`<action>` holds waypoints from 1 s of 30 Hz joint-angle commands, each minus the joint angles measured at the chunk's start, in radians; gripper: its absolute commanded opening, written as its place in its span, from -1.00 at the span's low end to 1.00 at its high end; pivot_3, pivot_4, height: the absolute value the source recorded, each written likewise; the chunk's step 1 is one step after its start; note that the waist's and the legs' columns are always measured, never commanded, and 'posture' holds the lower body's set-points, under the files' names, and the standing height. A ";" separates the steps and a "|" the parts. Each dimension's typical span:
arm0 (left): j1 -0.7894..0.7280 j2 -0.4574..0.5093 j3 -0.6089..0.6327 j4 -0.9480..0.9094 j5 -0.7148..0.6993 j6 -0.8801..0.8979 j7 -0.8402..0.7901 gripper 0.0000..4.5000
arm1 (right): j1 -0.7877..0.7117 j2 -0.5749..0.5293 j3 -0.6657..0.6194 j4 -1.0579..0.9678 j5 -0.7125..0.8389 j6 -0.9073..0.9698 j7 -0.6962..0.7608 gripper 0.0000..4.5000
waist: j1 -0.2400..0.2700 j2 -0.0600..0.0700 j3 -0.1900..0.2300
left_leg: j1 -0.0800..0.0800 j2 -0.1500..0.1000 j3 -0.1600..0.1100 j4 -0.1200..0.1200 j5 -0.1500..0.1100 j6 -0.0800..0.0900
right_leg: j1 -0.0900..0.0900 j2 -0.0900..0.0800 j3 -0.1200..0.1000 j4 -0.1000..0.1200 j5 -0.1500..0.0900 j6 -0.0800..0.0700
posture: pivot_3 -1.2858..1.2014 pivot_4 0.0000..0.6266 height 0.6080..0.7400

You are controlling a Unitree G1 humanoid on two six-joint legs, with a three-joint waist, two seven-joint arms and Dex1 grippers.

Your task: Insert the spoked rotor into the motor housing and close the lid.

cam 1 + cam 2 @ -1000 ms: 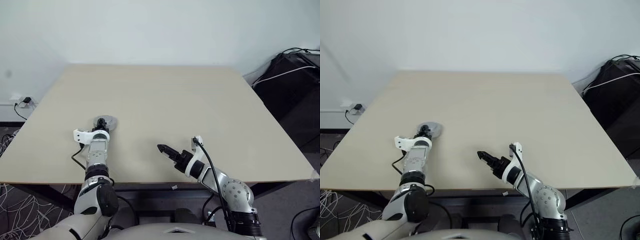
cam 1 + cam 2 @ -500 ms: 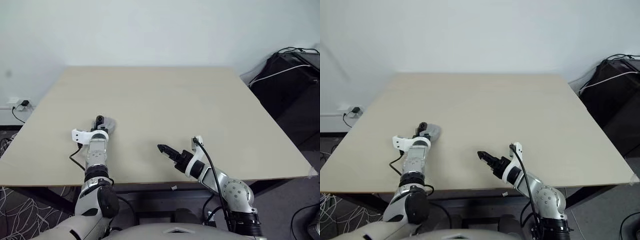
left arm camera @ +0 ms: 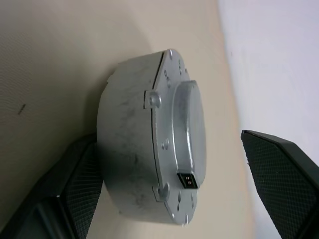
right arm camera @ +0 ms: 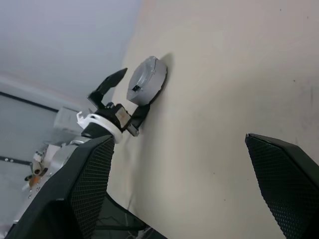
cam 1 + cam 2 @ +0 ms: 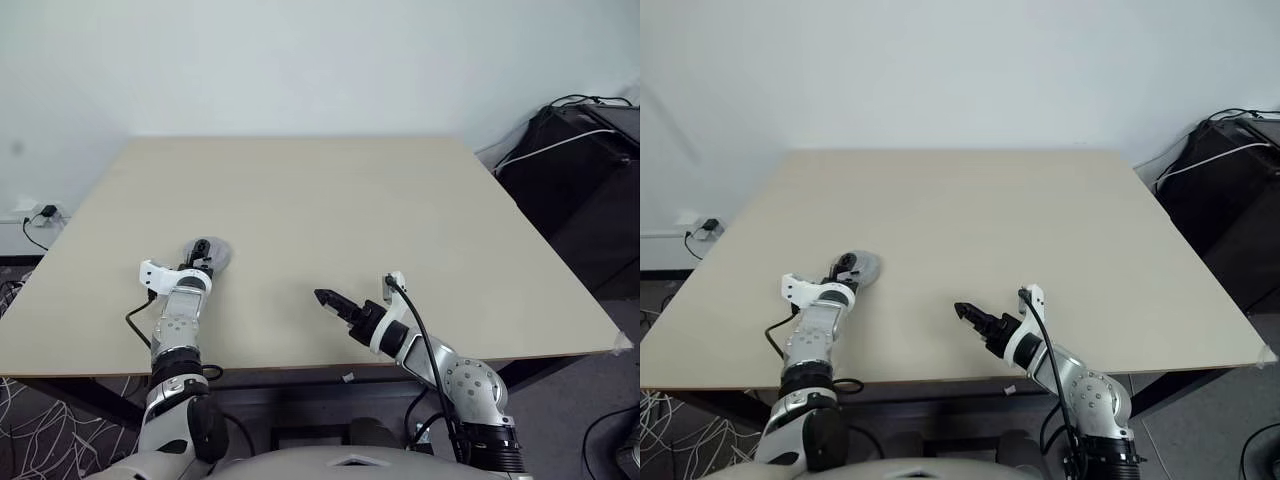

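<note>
— Both my jaws stand released. My left gripper (image 3: 169, 184) has its fingers (image 3: 79, 186) spread on either side of the motor housing (image 3: 127, 154), one close against its wall, the other apart from it.

— And the lid (image 3: 187, 134)?

— Closed down on the housing, flat on the table (image 5: 330, 200) at about nine o'clock from my right gripper (image 5: 326, 298).

— Your right?

— Spread too, grasping nothing, hovering near the table's front edge, well apart from the housing.

Motor housing (image 3: 130, 162) flat on the table (image 5: 400, 200), near its left front edge, lid (image 3: 179, 144) on top, seemingly shut. Just in front of it, left gripper (image 5: 843, 268). Well apart to the right, right gripper (image 5: 327, 300).
</note>
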 commanded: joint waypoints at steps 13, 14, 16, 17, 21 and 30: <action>0.163 0.015 -0.051 -0.128 0.023 0.201 0.061 0.99 | -0.022 -0.003 -0.003 -0.021 0.003 -0.002 0.017 1.00 | -0.011 0.004 -0.005 | 0.002 0.000 0.000 -0.004 0.000 0.000 | 0.000 -0.001 0.001 0.000 -0.002 -0.003 | 0.03 -1.00 1.00; 0.175 0.015 -0.055 -0.143 0.022 0.215 0.066 0.99 | -0.022 -0.003 -0.003 -0.020 0.003 -0.002 0.016 1.00 | -0.012 0.004 -0.006 | 0.002 0.000 0.001 -0.004 0.000 0.000 | 0.000 -0.002 0.001 0.000 -0.002 -0.003 | 0.03 -1.00 1.00; 0.210 0.009 -0.060 -0.185 0.016 0.247 0.079 0.99 | -0.022 -0.002 -0.004 -0.018 0.003 -0.001 0.016 1.00 | -0.014 0.006 -0.007 | 0.003 0.000 0.001 -0.005 0.000 0.000 | 0.000 -0.002 0.001 0.000 -0.002 -0.003 | 0.03 -1.00 1.00; 0.225 0.007 -0.062 -0.204 0.013 0.260 0.086 0.99 | -0.023 -0.002 -0.004 -0.017 0.003 -0.001 0.015 1.00 | -0.015 0.007 -0.008 | 0.003 0.000 0.001 -0.006 0.000 0.000 | 0.000 -0.002 0.001 0.000 -0.003 -0.004 | 0.03 -1.00 1.00; 0.303 -0.015 -0.068 -0.298 -0.006 0.321 0.119 0.99 | -0.024 0.000 -0.001 -0.012 0.003 0.000 0.017 1.00 | -0.020 0.009 -0.010 | 0.004 0.000 0.001 -0.007 -0.001 -0.001 | 0.000 -0.003 0.001 -0.001 -0.003 -0.004 | 0.03 -1.00 1.00; 0.506 -0.005 -0.230 -0.562 0.053 0.371 -0.009 0.99 | -0.019 0.003 0.006 -0.016 0.000 -0.002 0.024 1.00 | -0.022 0.011 -0.012 | 0.004 0.000 0.001 -0.009 -0.005 -0.004 | -0.001 -0.005 0.002 -0.001 -0.006 -0.003 | 0.03 -1.00 1.00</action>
